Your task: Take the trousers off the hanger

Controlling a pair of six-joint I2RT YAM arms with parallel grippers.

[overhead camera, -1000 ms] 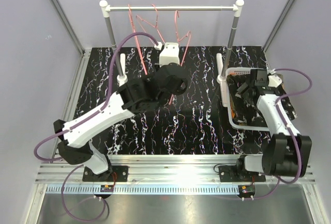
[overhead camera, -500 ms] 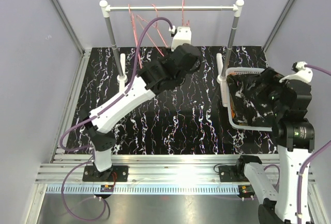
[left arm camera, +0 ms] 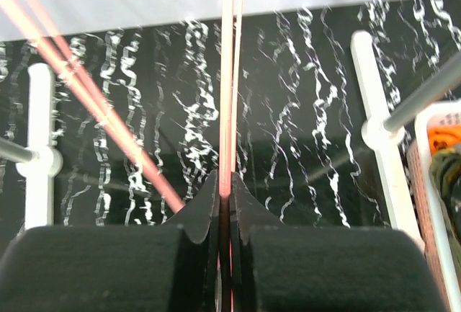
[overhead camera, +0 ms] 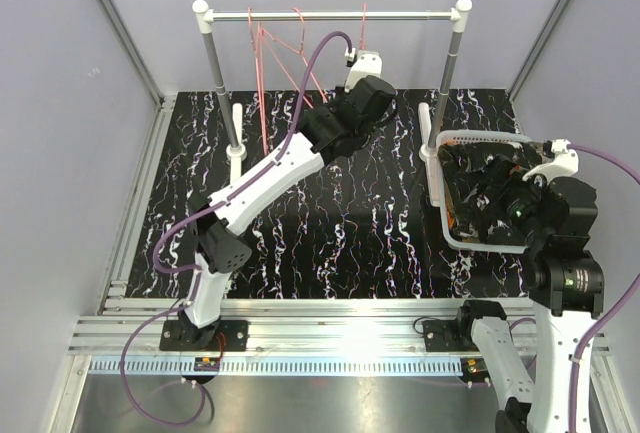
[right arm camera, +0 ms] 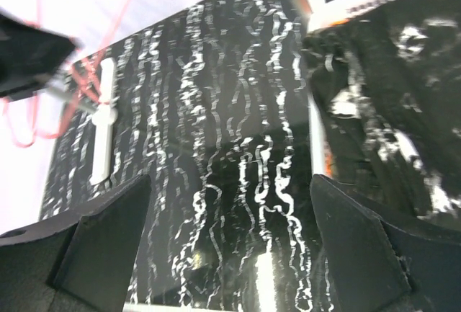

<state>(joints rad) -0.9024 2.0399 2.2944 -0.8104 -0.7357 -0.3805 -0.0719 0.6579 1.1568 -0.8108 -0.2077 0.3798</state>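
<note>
The trousers lie in a white basket at the right. The black ones with white splotches are on top, also in the right wrist view. An orange edge shows beneath. The left wrist view shows orange cloth and olive camouflage cloth. My left gripper is raised near the rail and shut on a bare pink wire hanger, which hangs on the rail. My right gripper is open and empty, above the basket's left side.
A white rail on two posts spans the back of the black marbled table. Other bare pink hangers hang at its left part, seen too in the left wrist view. The rack's white feet rest on the table.
My left gripper has carried the hanger from over the table's middle back and down to the rail. My right arm has lifted out of the basket and risen above it.
</note>
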